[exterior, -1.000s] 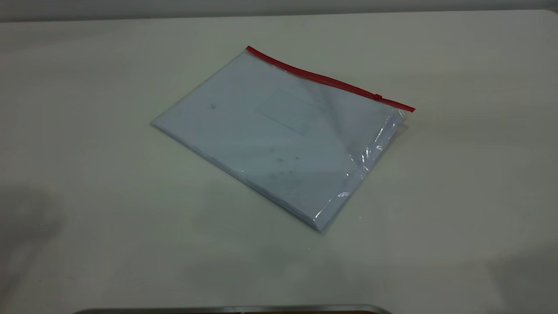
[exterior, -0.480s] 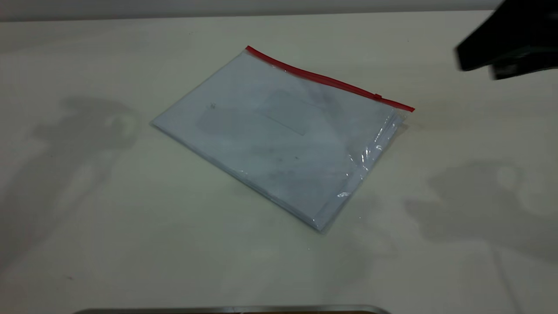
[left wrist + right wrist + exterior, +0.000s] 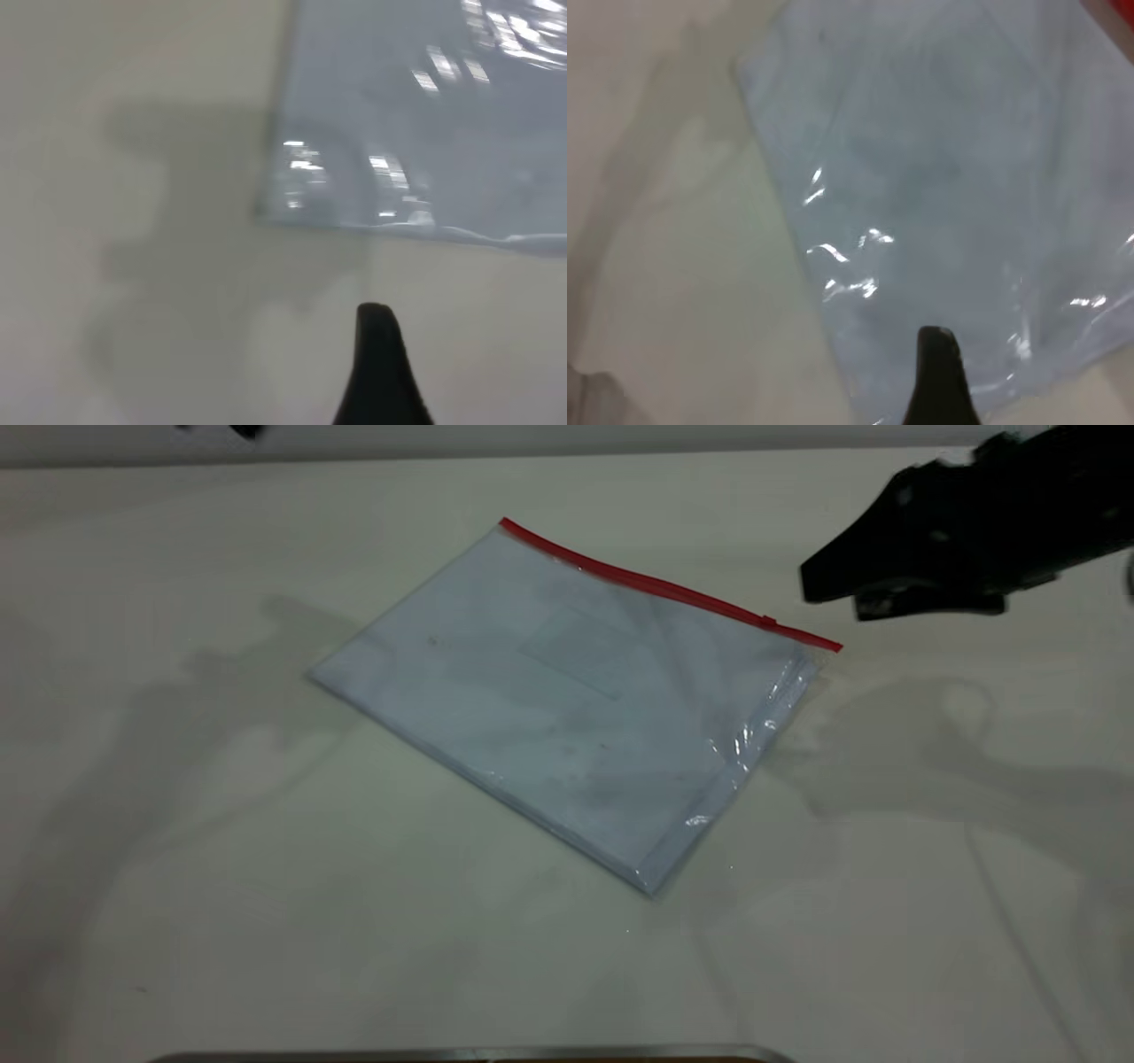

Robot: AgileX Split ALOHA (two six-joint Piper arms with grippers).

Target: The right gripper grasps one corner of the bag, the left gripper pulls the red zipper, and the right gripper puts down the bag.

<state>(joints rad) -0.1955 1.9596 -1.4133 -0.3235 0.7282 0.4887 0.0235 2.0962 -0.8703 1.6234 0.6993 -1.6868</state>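
Note:
The bag (image 3: 567, 691) lies flat on the table, a pale bluish clear pouch. The red zipper (image 3: 664, 586) runs along its far edge, with the small slider tab (image 3: 769, 621) near the right end. My right gripper (image 3: 828, 600) hovers above the table just right of the bag's far right corner, open and empty, pointing at that corner. In the right wrist view one fingertip (image 3: 937, 350) hangs over the crinkly bag (image 3: 939, 177). My left gripper (image 3: 379, 354) is above bare table near a bag corner (image 3: 266, 208). Only a black sliver of the left arm (image 3: 244, 429) shows in the exterior view.
The cream table (image 3: 266, 886) surrounds the bag on all sides. A metal rim (image 3: 469, 1054) lies along the near edge. Arm shadows fall left and right of the bag.
My right gripper has come in from the right and moved left and down towards the bag's far right corner. The left arm's shadow has shifted towards the bag. The bag has not moved.

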